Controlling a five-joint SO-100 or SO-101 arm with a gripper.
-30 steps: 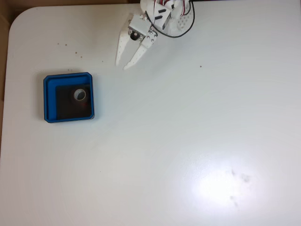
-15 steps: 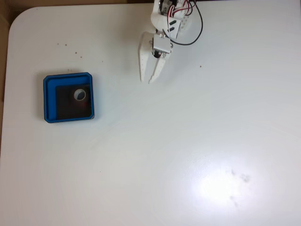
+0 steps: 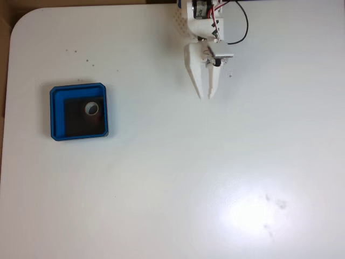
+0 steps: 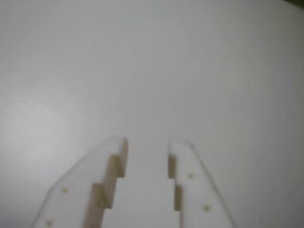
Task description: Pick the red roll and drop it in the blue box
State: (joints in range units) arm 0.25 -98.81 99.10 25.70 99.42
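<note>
The red roll (image 3: 85,109) lies inside the blue box (image 3: 56,111) on its black floor, at the left of the table in the fixed view. Its pale core and open centre face up. My white gripper (image 3: 206,97) hangs near the table's top edge, far to the right of the box, pointing down the picture. Its fingers are only narrowly apart. In the wrist view the gripper (image 4: 147,142) shows a small gap with nothing in it, over bare white table.
The white table (image 3: 178,178) has a rounded corner at top left and a bright glare patch at lower right. A few dark specks (image 3: 71,51) dot the surface above the box. A black cable (image 3: 241,32) loops beside the arm.
The arm has swung to the right, away from the box, and its fingers are still as narrowly apart. The roll and the box have not moved.
</note>
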